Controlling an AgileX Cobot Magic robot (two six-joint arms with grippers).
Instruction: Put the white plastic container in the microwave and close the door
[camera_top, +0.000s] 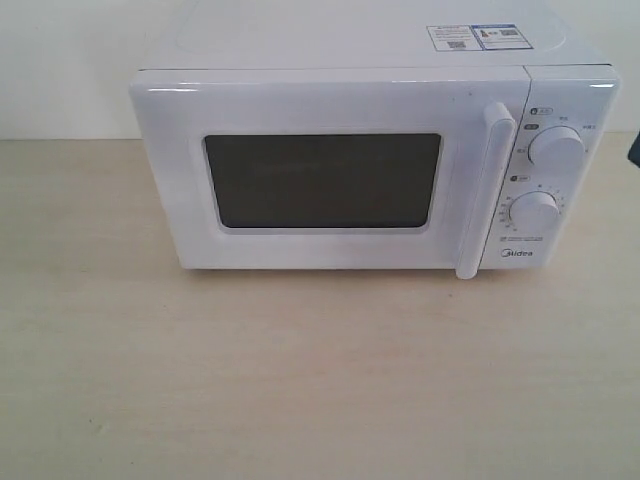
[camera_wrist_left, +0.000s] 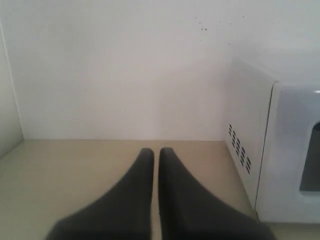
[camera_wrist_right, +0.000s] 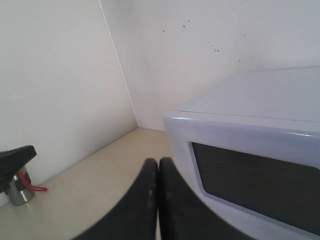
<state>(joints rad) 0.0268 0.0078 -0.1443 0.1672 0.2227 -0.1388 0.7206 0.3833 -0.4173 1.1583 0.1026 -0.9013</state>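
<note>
White stiff door (camera_top: 320, 175) is likely best pulled by its bar handle (camera_top: 482, 190); left gripper (camera_wrist_left: 156, 151) and right gripper (camera_wrist_right: 158, 163) are closed, empty.

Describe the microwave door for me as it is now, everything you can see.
The door is glossy white, plastic by its look, with a dark rectangular window and a long upright bar handle at the edge next to the two dials. It is shut, flush with the microwave front. Nothing touches it; what is inside cannot be seen.
</note>
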